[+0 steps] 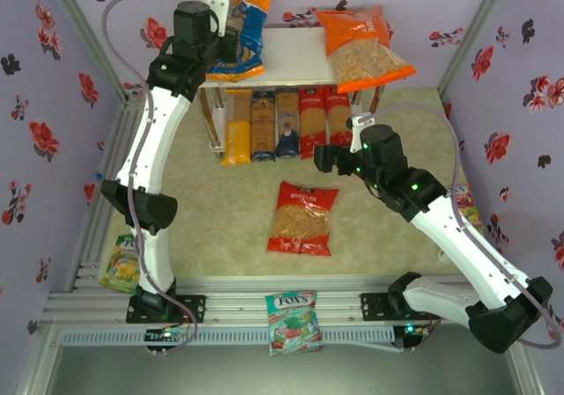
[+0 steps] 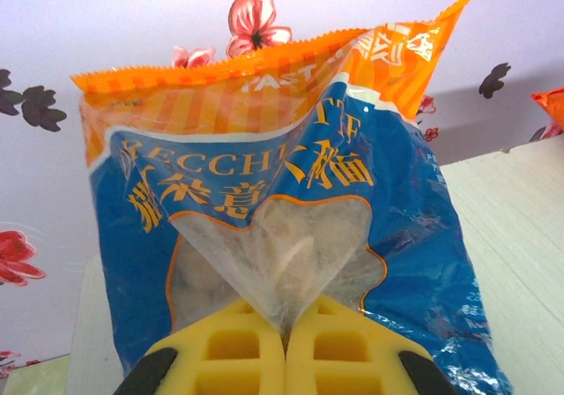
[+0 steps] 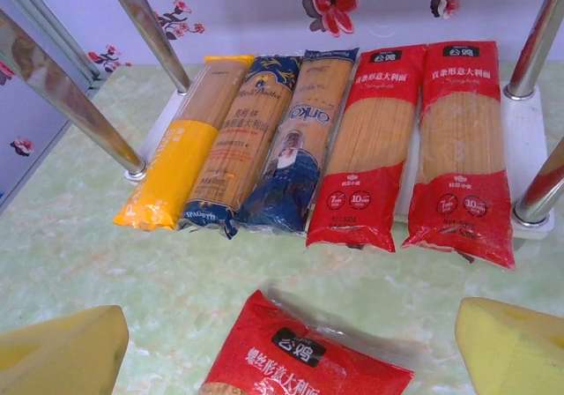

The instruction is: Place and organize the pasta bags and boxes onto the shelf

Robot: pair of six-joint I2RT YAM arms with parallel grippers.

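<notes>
1. Left gripper: clenched on the blue pasta bag. Both yellow pads pinch the clear window in the middle of the bag's front, and the rest of the bag rises ahead of the fingers.
2. The held bag sits over the left end of the top board of the shelf. Whether it rests on the board cannot be told.
3. Orange pasta bag: lies on the same board, well to the right of the left gripper. Its right end overhangs the board's edge.
4. Right gripper: released, pads wide apart, grasping nothing, hovering above the table.
5. Red pasta bag: flat on the table just beneath the right gripper and untouched by either pad.
6. Lower board: ahead of the right gripper. It carries five spaghetti packs side by side. From the left these are the yellow pack, two dark blue packs and two red packs. Their near ends project past the board's front edge.
7. FOX'S candy bag: on the near rail between the arm bases, well behind both grippers.
</notes>
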